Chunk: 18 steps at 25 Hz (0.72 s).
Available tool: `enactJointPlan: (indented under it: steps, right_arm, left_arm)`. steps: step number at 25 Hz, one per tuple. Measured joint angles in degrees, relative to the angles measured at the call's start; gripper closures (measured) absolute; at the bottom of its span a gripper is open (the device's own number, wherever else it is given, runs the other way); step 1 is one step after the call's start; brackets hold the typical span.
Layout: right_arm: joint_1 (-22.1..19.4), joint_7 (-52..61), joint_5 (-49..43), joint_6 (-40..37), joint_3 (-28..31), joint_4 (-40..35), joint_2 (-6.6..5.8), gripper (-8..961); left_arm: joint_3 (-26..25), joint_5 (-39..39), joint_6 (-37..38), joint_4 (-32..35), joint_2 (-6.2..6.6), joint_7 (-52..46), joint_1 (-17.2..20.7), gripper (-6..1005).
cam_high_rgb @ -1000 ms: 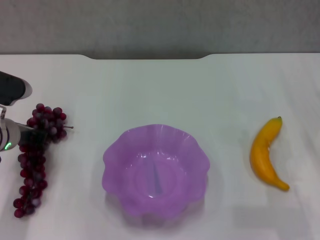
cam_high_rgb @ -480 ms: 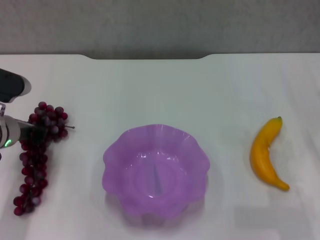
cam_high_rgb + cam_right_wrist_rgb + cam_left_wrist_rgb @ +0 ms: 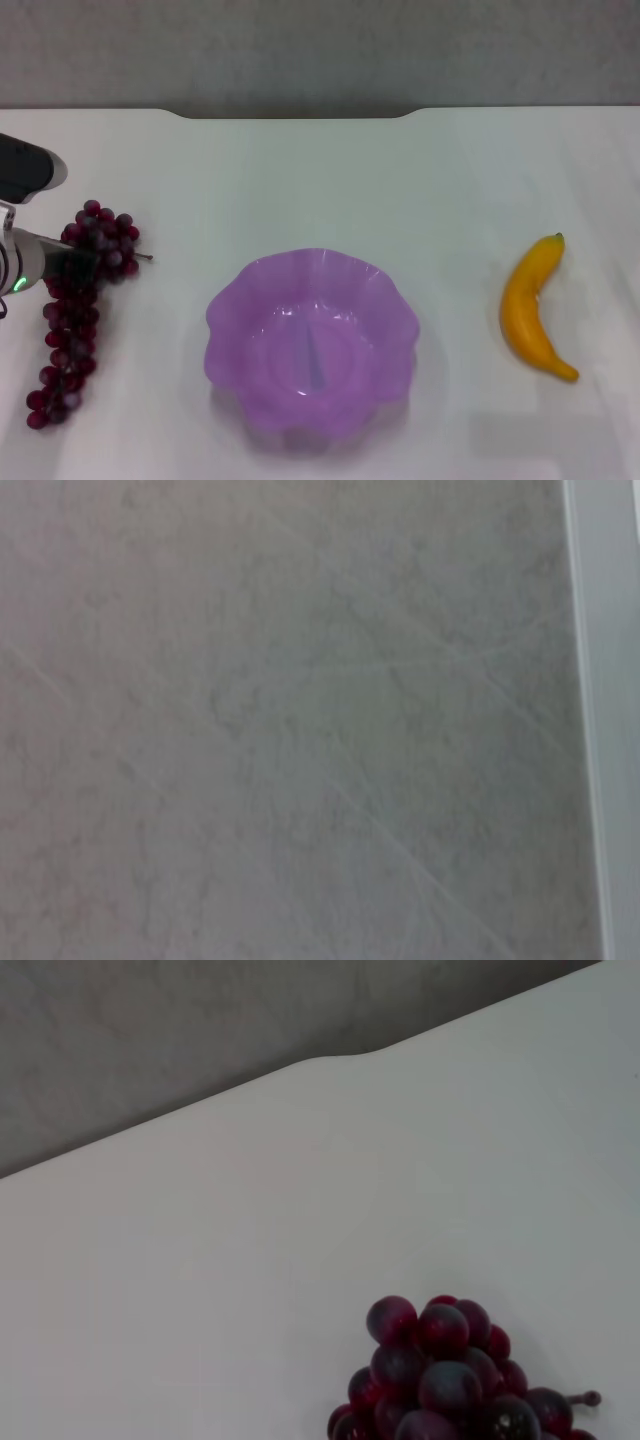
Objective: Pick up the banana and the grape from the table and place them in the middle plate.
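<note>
The grape (image 3: 72,330), a long dark red-purple bunch, hangs down the left side of the white table (image 3: 320,180). Its upper end also shows in the left wrist view (image 3: 445,1375). My left gripper (image 3: 68,266) reaches in from the left edge and is shut on the upper part of the bunch. The light purple middle plate (image 3: 312,342) stands empty at the centre front. The yellow-orange banana (image 3: 532,306) lies on the table to the right of the plate, stem end pointing away. My right gripper is out of view.
The table's far edge (image 3: 300,112) runs along a grey wall, with a shallow notch in the middle. The right wrist view shows only a grey surface and a pale strip (image 3: 610,680).
The left gripper and the top of the grape bunch have shifted a little to the right and away, and the bunch's lower end has followed. The plate and the banana have not moved.
</note>
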Motion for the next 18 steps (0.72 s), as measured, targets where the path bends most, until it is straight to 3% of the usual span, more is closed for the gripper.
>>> enactJointPlan:
  steps: [18]
  right_arm:
    - [-0.17,0.00,0.08,0.04,0.23,0.00,0.01,48]
  left_arm:
    - [-0.01,-3.86,-0.51,-5.33,-0.04,0.90,1.22,802]
